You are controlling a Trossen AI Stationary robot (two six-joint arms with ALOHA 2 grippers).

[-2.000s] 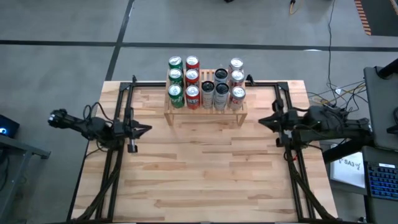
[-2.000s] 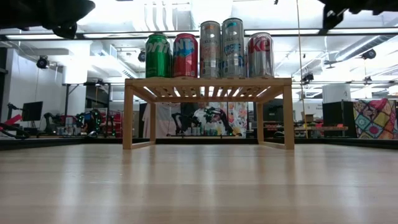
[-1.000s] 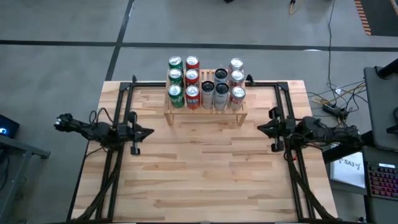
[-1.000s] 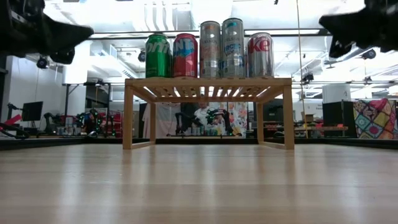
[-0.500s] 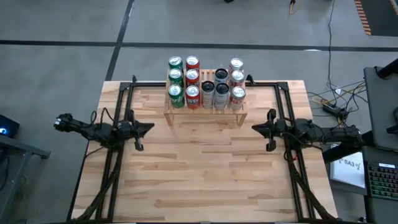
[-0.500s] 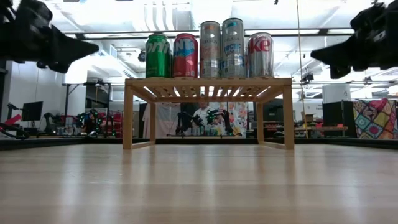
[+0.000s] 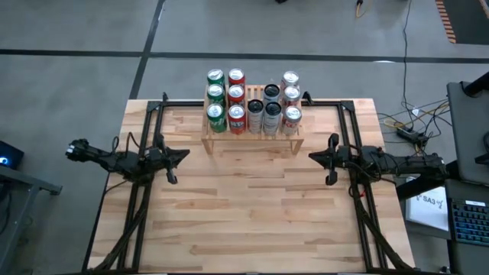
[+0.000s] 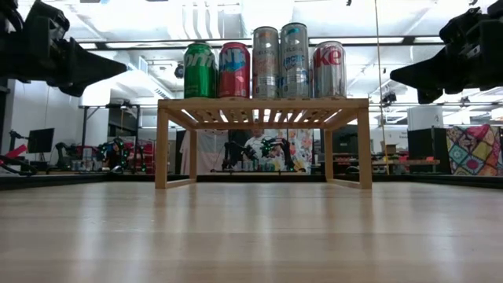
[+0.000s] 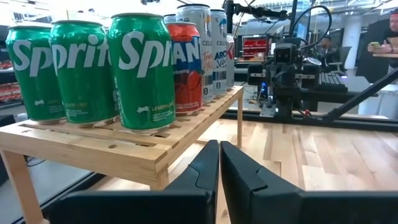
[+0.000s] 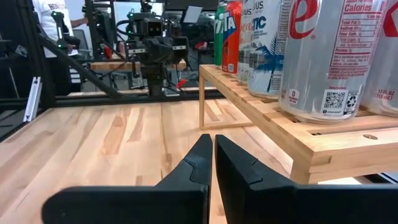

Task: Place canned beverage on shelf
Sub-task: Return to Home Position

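Note:
The shelf point(image 7: 252, 142), a low light-wood slatted rack, stands on its legs at the middle of the table's far edge. Its top holds several upright cans point(image 7: 252, 107): green ones on the left, red ones beside them, silver ones on the right. The low view shows five across the shelf point(image 8: 263, 103) front. My left gripper point(image 7: 184, 155) hovers over the table's left side, shut and holding nothing, its fingers level and aimed at the shelf point(image 9: 124, 149). My right gripper point(image 7: 311, 158) mirrors it on the right, shut and holding nothing, level, near the shelf point(image 10: 298, 146).
Black frame rails point(image 7: 153, 122) run along the table's left, right and far sides, and each arm sits on one of them. Bare wood tabletop point(image 7: 244, 206) lies between the arms and toward the near edge. A desk with a keyboard point(image 7: 466, 221) stands beyond the right edge.
Both grippers have tipped their fingers downward until they point level, and both stay shut. My right gripper has also sunk a little and edged toward the table's middle. The cans and the shelf have not moved.

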